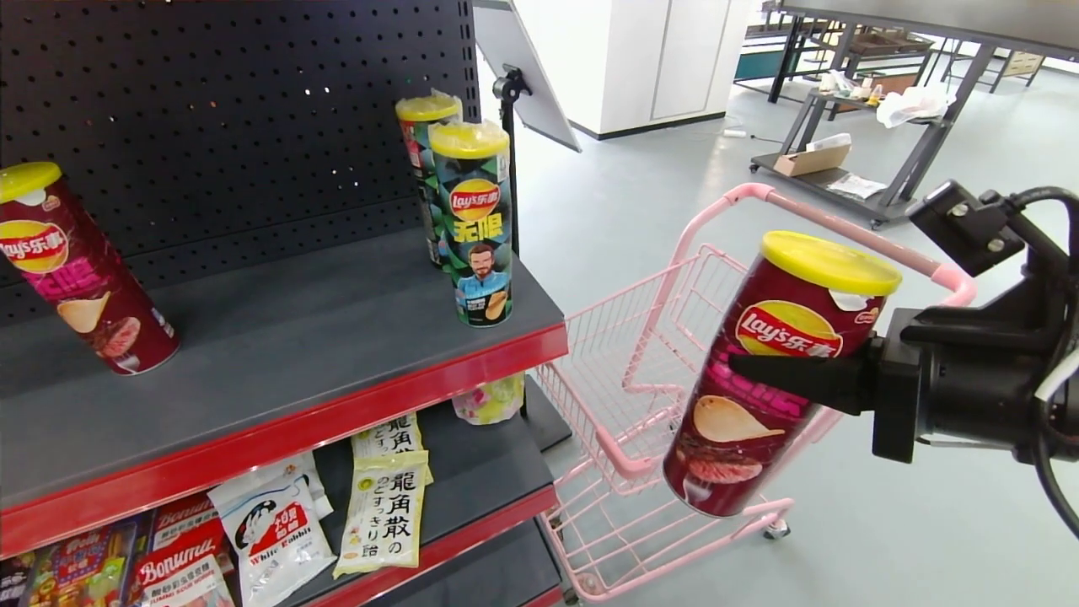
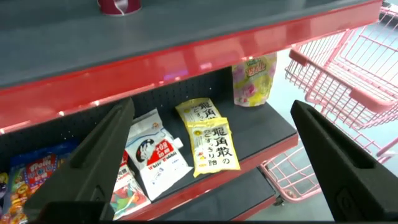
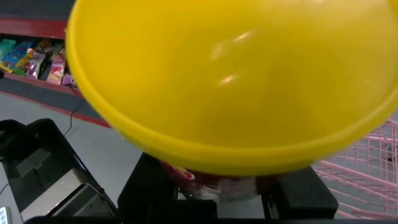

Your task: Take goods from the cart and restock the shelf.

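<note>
My right gripper [image 1: 780,375] is shut on a dark red chip can [image 1: 771,371] with a yellow lid [image 3: 230,81], held tilted in the air above the pink cart [image 1: 666,379]. The cart stands to the right of the shelf [image 1: 278,354] and looks empty. On the top shelf board another dark red can [image 1: 80,274] leans at the left. Two green cans [image 1: 476,223] stand at the right end. My left gripper [image 2: 211,162] is open, low in front of the lower shelf, with nothing between its fingers [image 2: 93,162].
Snack bags [image 2: 208,146] and a white candy bag [image 2: 152,155] lie on the lower shelf; a pale bag [image 2: 254,79] stands at its right end. The top board between the red can and the green cans is bare. Tables and racks [image 1: 851,143] stand far behind the cart.
</note>
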Controlling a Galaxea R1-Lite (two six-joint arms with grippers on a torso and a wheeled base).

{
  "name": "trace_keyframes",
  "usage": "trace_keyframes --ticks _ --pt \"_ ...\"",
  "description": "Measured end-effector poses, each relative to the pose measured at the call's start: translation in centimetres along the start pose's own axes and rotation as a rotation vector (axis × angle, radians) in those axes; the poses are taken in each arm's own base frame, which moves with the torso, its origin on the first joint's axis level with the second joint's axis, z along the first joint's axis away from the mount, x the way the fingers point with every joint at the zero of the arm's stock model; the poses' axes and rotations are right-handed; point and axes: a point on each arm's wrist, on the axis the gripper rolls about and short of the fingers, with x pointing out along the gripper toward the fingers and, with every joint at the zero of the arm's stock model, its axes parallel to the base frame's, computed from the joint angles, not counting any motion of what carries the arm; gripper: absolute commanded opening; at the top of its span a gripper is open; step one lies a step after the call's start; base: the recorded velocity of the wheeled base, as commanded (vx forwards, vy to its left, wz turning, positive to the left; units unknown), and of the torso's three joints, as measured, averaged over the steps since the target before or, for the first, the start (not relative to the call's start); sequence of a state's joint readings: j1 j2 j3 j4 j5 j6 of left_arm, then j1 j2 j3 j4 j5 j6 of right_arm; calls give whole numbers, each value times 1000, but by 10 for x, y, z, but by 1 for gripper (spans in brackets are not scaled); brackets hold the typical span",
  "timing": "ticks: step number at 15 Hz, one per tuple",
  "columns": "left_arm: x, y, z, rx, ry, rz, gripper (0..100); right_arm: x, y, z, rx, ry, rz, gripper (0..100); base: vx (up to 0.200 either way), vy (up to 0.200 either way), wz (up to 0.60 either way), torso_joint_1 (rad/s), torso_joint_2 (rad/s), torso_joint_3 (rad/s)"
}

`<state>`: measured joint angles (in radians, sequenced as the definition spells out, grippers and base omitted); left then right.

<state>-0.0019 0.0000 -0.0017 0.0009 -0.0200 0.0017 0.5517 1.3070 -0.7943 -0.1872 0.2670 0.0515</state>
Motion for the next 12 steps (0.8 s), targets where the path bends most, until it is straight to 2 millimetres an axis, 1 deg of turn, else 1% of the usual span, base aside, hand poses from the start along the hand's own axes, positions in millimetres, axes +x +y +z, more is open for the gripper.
trace_keyframes --ticks 7,12 --pt "0 0 0 -2 0 1 100 1 0 1 -2 -2 -1 0 0 0 0 166 -394 -242" --pt "0 0 0 6 0 1 100 2 -1 1 -8 3 -2 0 0 0 0 11 -25 -11"
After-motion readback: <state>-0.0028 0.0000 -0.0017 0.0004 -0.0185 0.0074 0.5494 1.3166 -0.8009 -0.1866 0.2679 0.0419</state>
